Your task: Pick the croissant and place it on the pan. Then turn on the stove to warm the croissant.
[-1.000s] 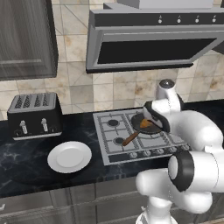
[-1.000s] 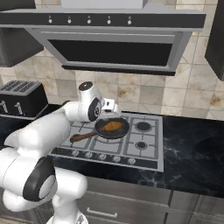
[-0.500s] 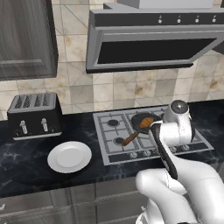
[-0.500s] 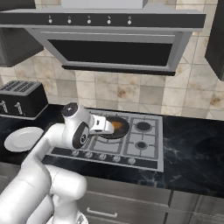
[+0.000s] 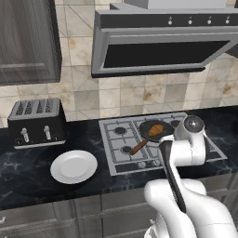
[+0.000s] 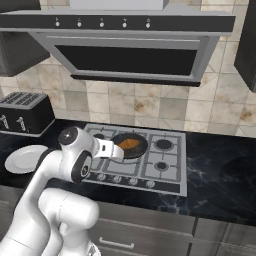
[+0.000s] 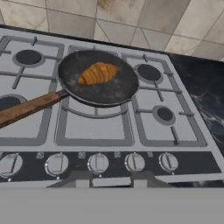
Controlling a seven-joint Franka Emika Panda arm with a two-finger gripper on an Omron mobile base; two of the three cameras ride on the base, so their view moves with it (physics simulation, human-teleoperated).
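Note:
The croissant [image 7: 97, 73] lies golden-brown inside the dark round pan [image 7: 109, 89], which sits on the stove [image 7: 109, 131] at its back middle burner. The pan's wooden handle [image 7: 26, 109] points toward the front left. In the base views the croissant [image 5: 156, 128] [image 6: 129, 143] rests in the pan [image 5: 148, 132] [image 6: 136, 150] too. My gripper [image 7: 109, 180] hovers low at the stove's front edge, above the row of round knobs [image 7: 98, 162]. Its fingertips [image 7: 78, 178] stand apart with nothing between them.
A white plate [image 5: 73, 166] sits bare on the black counter left of the stove, with a black toaster [image 5: 37, 122] behind it. A range hood [image 5: 162, 46] hangs over the cooktop. My arm [image 5: 186, 146] rises in front of the stove's right half.
The arm has drawn back from over the pan to the stove's front edge. The fingers have come apart. The croissant stays in the pan.

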